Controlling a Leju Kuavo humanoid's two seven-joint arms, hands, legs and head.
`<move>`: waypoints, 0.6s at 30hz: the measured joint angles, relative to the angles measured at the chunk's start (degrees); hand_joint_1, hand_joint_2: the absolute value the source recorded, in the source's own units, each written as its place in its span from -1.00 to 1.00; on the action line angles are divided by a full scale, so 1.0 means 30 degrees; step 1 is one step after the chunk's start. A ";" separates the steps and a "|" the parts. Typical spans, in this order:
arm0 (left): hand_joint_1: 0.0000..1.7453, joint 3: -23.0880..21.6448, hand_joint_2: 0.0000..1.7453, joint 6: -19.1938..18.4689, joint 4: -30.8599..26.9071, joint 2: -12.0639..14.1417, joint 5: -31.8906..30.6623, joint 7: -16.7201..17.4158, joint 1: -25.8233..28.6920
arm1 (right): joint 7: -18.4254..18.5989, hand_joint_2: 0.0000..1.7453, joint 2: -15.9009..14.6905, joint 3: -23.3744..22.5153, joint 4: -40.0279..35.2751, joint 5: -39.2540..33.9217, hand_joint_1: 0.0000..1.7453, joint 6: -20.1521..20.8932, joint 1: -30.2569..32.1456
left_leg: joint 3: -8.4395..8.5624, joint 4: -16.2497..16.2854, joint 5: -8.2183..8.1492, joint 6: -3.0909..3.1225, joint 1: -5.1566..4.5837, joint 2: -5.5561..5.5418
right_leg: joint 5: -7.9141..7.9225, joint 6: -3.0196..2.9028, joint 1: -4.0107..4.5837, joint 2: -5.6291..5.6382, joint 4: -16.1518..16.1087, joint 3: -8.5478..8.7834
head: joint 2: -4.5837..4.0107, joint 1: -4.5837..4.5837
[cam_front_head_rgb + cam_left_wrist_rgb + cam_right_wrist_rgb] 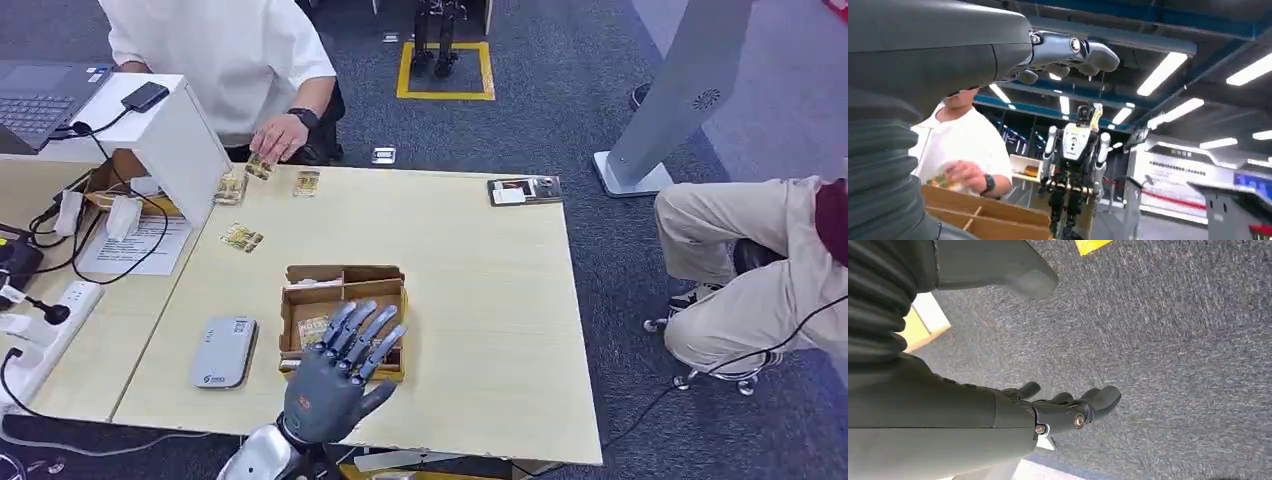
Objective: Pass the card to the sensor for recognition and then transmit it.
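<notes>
The left hand (338,375) hangs over the cardboard box (345,288) near the front edge of the table (480,300). Its fingers are spread wide and it holds nothing. A card (314,328) lies flat inside the box, just under the fingers. The grey sensor (224,352) sits beside the box, closer to the table's left edge. More cards (241,237) lie near the far edge, where a person's hand (279,137) rests on one. The right hand (1068,407) hangs down by the floor — open too, with nothing in it.

What could go wrong? The card is thin and flat, so the fingers may slip off it — or bump the box walls and push the box away.
</notes>
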 joint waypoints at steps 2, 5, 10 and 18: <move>-1.00 -0.0176 1.00 -0.0511 0.0416 0.0073 -0.0416 0.0554 -0.0243 | 0.0008 1.00 0.0000 0.0044 0.0000 -0.0007 -1.00 0.0000 -0.0013 | 0.0000 0.0000 0.0000 0.0000 0.0000 -0.0001 | 0.0000 0.0000 0.0000 -0.0001 0.0000 0.0001 | 0.0001 0.0000; -1.00 -0.0300 1.00 -0.1198 0.0964 0.0153 -0.0789 0.1395 -0.0512 | 0.0066 1.00 0.0000 0.0073 0.0007 -0.0051 -1.00 0.0000 -0.0029 | 0.0003 0.0001 0.0000 0.0000 0.0000 0.0002 | 0.0001 0.0000 0.0000 0.0005 0.0000 0.0000 | 0.0007 0.0000; -1.00 -0.0525 1.00 -0.2260 0.2019 0.0328 -0.1736 0.3688 -0.1017 | 0.0175 1.00 0.0000 0.0095 0.0007 -0.0255 -1.00 0.0000 -0.0017 | 0.0000 0.0000 -0.0001 -0.0001 0.0001 0.0002 | 0.0000 -0.0001 0.0001 0.0004 0.0000 -0.0005 | 0.0000 0.0008; -1.00 -0.0555 1.00 -0.2639 0.2668 0.0489 -0.2064 0.5380 -0.1211 | 0.0226 1.00 0.0000 0.0095 0.0007 -0.0481 -1.00 0.0000 0.0017 | -0.0001 0.0000 -0.0001 -0.0001 0.0001 0.0002 | -0.0001 -0.0001 0.0001 0.0004 0.0000 -0.0006 | 0.0000 0.0000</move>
